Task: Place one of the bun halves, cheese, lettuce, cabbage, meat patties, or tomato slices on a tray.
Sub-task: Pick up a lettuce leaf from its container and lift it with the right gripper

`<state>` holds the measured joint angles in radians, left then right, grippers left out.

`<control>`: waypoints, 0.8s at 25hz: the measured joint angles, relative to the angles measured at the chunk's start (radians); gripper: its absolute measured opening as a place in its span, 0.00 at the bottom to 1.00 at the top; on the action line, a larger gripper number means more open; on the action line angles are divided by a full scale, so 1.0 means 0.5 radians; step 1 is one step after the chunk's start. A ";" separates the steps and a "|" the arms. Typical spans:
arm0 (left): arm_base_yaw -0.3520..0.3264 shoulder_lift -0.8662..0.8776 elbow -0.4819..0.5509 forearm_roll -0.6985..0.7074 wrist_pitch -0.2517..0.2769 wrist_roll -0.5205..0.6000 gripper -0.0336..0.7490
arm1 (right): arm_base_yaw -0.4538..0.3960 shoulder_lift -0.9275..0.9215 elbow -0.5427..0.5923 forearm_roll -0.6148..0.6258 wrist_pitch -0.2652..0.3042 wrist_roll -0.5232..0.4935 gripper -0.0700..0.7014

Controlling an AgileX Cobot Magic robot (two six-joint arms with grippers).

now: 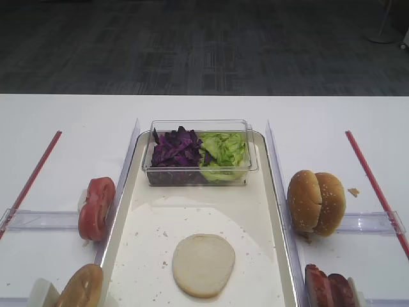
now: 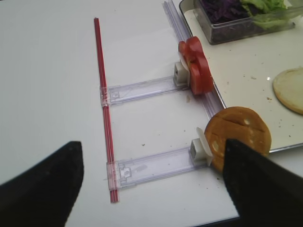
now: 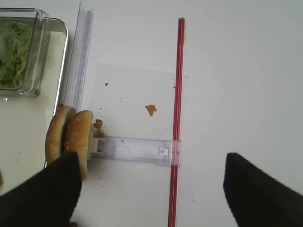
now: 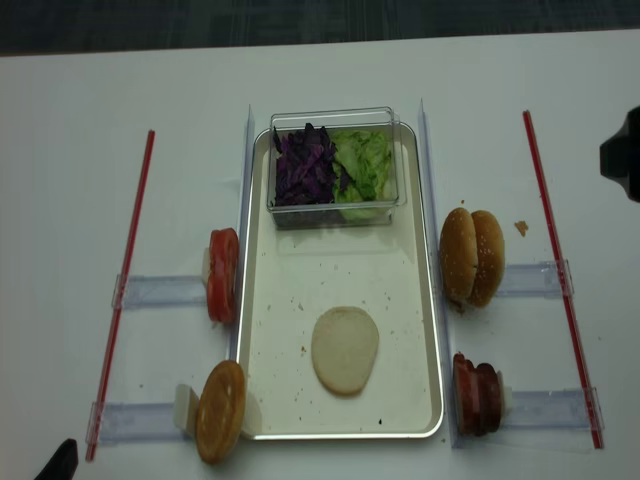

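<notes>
The tray point(image 4: 428, 330) already carries a pale bun disc point(image 4: 345, 349), and the upright pair of bun halves point(image 3: 70, 139) stands on edge just outside its right rim. That pair lies ahead and to the left of the right gripper point(image 3: 151, 189), beside its left finger, its flat faces across the gap. Both grippers stand wide open and empty, and the left gripper point(image 2: 151, 184) has a browned bun half point(image 2: 239, 137) ahead to its right, so either arm is near a bun.

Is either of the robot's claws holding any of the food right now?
No. Both the left gripper and right gripper are open over the table, with nothing between their fingers.
</notes>
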<state>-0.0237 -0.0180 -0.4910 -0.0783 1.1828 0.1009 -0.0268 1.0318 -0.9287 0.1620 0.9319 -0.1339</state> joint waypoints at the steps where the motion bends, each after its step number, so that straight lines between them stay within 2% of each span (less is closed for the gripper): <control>1: 0.000 0.000 0.000 0.000 0.000 0.000 0.75 | 0.000 0.075 -0.046 0.009 -0.004 -0.012 0.90; 13: 0.000 0.000 0.000 0.000 0.000 0.000 0.75 | 0.001 0.944 -0.637 0.118 0.001 -0.126 0.90; 20: 0.000 0.000 0.000 0.000 0.000 0.000 0.75 | 0.001 1.301 -0.843 0.126 0.016 -0.148 0.90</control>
<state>-0.0237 -0.0180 -0.4910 -0.0783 1.1828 0.1009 -0.0261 1.6826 -1.3502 0.2250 0.9401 -0.2077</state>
